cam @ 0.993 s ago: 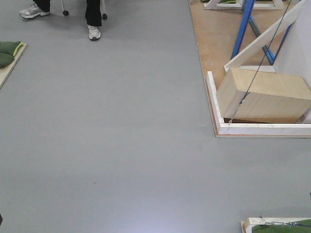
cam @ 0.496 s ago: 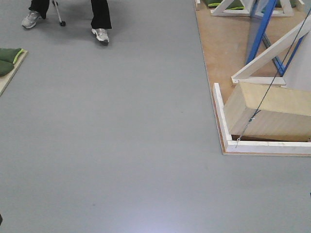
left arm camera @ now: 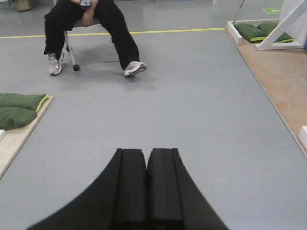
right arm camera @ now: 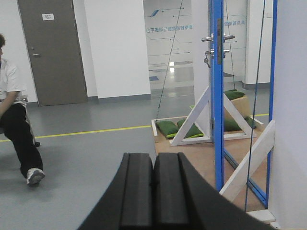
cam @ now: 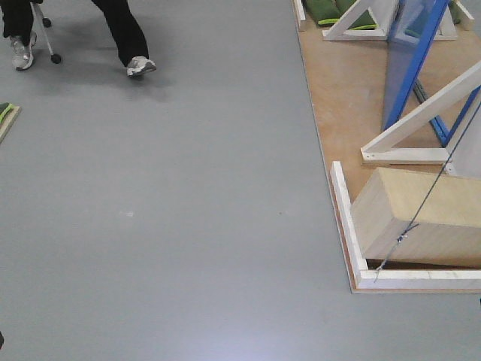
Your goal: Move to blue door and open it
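Observation:
The blue door (right arm camera: 217,120) stands edge-on at the right of the right wrist view, with steel lever handles (right arm camera: 207,38) on both faces and a steel edge plate (right arm camera: 219,40). In the front view its blue edge (cam: 409,64) rises from the wooden platform (cam: 342,83) at the upper right. My right gripper (right arm camera: 153,158) is shut and holds nothing, well short of the door and to its left. My left gripper (left arm camera: 146,153) is also shut and holds nothing, over grey floor.
A tan box (cam: 421,218) sits inside a white floor frame (cam: 346,218), with a thin cable (cam: 428,195) running up from it. White diagonal braces (cam: 421,105) flank the door. A seated person (left arm camera: 86,28) is ahead on the left, near green sandbags (left arm camera: 17,108).
The platform, box and white frame have slid down the front view while more of the blue door has come in at the top. The person's legs have shifted left.

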Available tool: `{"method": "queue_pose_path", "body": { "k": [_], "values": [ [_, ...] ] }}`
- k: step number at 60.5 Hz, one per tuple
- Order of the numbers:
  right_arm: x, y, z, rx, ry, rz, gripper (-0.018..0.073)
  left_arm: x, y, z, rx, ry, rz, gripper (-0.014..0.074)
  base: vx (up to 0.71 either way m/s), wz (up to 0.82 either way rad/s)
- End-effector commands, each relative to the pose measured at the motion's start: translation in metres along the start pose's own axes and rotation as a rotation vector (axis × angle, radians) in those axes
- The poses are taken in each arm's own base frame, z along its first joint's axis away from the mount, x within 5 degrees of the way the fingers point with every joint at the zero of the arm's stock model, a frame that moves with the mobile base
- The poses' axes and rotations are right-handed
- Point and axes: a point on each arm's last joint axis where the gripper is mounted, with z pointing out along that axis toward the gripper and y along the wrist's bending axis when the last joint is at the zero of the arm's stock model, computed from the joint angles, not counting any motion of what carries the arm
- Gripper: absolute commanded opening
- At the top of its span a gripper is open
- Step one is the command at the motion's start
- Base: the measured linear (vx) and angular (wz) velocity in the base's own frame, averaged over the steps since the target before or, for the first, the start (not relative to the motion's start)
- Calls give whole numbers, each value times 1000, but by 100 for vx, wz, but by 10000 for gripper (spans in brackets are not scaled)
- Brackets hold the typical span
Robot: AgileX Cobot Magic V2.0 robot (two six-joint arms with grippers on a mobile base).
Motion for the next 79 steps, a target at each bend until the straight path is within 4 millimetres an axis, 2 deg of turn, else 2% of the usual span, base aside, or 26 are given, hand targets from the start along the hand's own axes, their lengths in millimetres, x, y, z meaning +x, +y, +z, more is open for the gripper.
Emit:
{"method": "queue_pose_path", "body": {
  "k": [1, 79],
  "values": [
    [-5, 1, -1, -6, -87, -16, -4, -18, 0, -6, 5, -130, -4, 71, 55, -5],
    [-5, 1, -1, -7, -82, -16, -4, -18, 0, -6, 5, -133, -4, 71, 55, -7]
  ]
}}
